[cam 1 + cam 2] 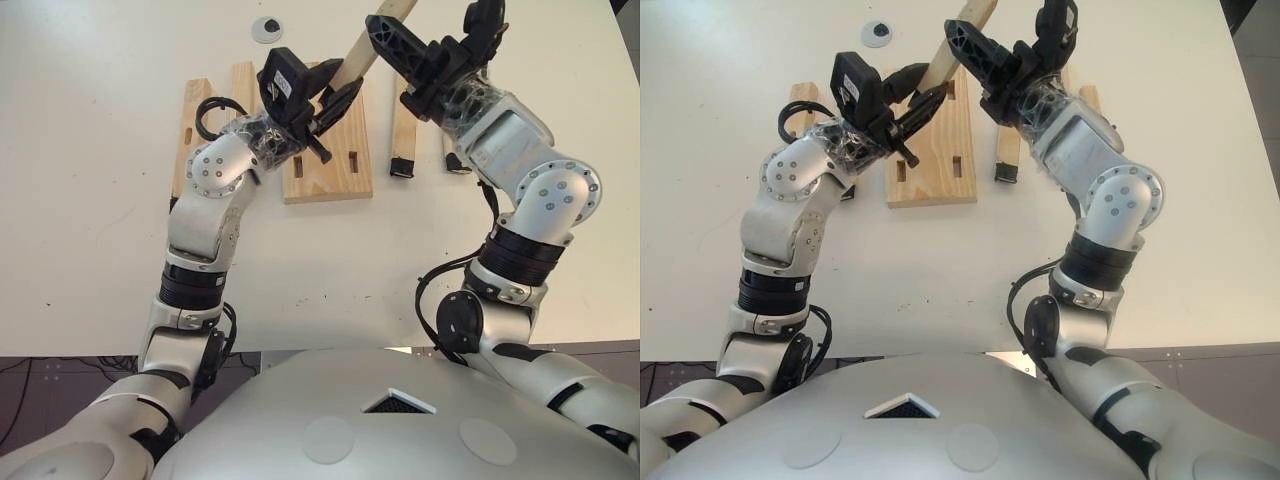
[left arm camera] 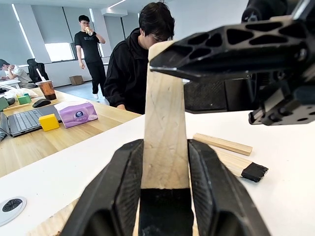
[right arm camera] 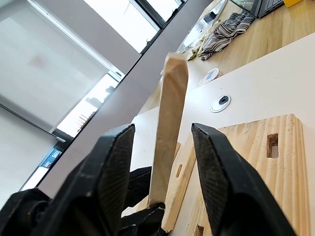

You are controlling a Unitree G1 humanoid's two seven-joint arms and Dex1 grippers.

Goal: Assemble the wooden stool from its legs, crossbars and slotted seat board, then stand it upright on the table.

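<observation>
1. White table (image 1: 120, 250), work surface; office desks and windows behind it in the wrist views.
2. Slotted seat board (image 1: 345, 165): lies flat on the table, slots facing up, under and just in front of both grippers.
3. Held leg (image 1: 362, 55): black-tipped wood, tilted, clear of the table, lower end above the board.
4. Spare pieces: two to the left of the board (image 1: 190, 125), two black-tipped ones to its right (image 1: 404, 135), all lying flat.
5. Left gripper (image 2: 165, 152): fingers clamped on the lower part of the held leg, pressing both side faces.
6. Right gripper (image 3: 161, 130): fingers spread wide, straddling the leg's upper part with a gap on each side.
7. Handling note, step judged to be a two-handed regrasp before slotting:
   - Centre the right fingers on the leg's flat faces and close squarely.
   - Keep the left clamp firm until the right grip is sure.
   - Bring the leg upright over one slot before pressing down; a tilted entry would likely jam or shift the board.
</observation>
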